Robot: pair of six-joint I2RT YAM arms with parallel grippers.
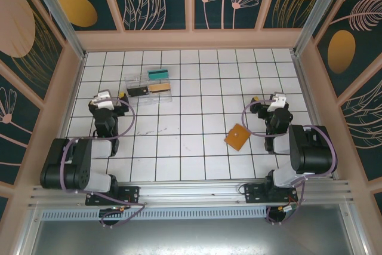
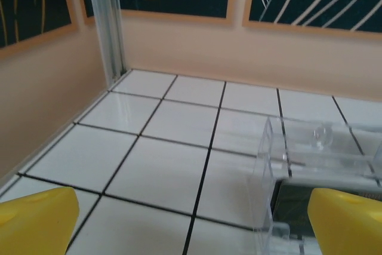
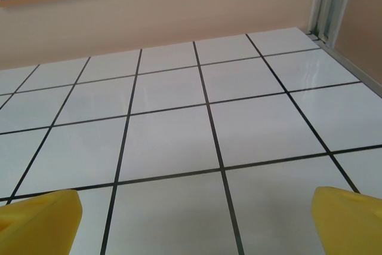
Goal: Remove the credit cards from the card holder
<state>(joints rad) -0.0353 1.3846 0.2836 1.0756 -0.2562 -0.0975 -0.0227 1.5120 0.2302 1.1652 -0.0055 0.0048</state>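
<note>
Looking down from above, I see the card holder (image 1: 237,136) lying flat on the white table (image 1: 191,165), turned a bit like a diamond. It sits just beside my right arm, on that arm's left side, and well apart from my left arm. Nothing touches it. I cannot tell from here if cards are tucked inside, because it is small and I see only its orange-brown face.

My left gripper (image 2: 191,225) is spread wide and holds nothing. Its yellow fingers (image 2: 36,222) sit at the two bottom corners of the left wrist picture, with tile and part of a clear plastic tray between them. My right gripper (image 3: 194,222) is spread wide too, and it holds nothing. Both claws point away from me, toward the far wall.

So I think the job has not really started. I have to reach the holder, pin it or lift it, and pull each card out. All of that is left to do.

A clear plastic tray (image 1: 149,86) with teal, black and tan pieces rests near the far left, ahead of my left claw. It is part of the job.

The table is shiny white squares with thin dark lines. Low peach walls stand round it. Above them are dark panels with orange blobs and pale plant drawings, and silver metal posts stand in the corners
</note>
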